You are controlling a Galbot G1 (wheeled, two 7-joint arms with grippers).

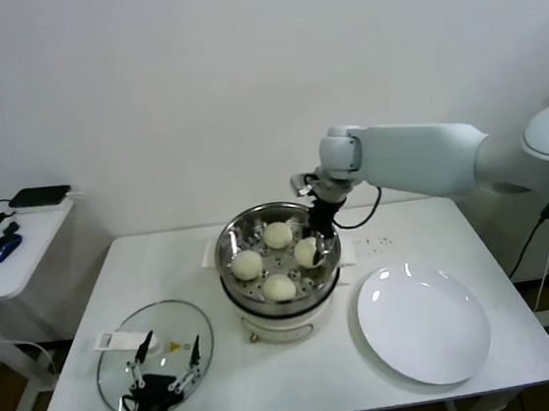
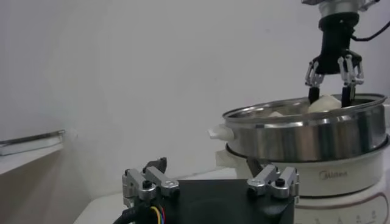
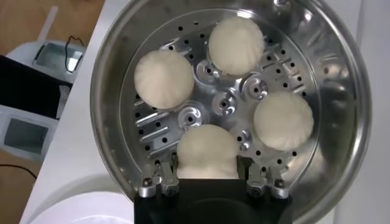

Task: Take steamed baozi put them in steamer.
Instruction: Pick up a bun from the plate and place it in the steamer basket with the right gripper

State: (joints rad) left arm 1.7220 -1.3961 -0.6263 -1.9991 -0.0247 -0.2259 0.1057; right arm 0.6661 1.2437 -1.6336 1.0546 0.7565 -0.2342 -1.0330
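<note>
White wall is seen behind a white table (image 1: 89, 316). At the table's near left corner the left gripper (image 1: 163, 365) is parked, its fingers spread wide and holding nothing. It hangs over a round glass lid (image 1: 185, 330) that lies flat by the near left edge, with a white handle reaching from the lid's middle out past its rim. Bare table is left between the lid and the pot.

Near the right edge a flat white plate (image 1: 423, 323) is laid, with nothing on it. Its rim is just beside the pot base, and bare table is seen around it up to the far right corner.

In the middle of the table, closer to the far edge, the steamer (image 1: 234, 270) is set on its cream pot base (image 1: 283, 321). Four steamed baozi (image 3: 164, 78) are seen inside on the holed bottom, spaced apart, none touching the shiny wall.

Over the steamer's right rim the right gripper (image 3: 207, 178) is reached down from the far side. Its jaws are wide apart on one bun (image 3: 207, 151), which sits on the steamer's bottom close to the wall.

Off the left side, a small side table (image 1: 13, 260) with a mouse (image 1: 2, 248) is seen, well apart.
</note>
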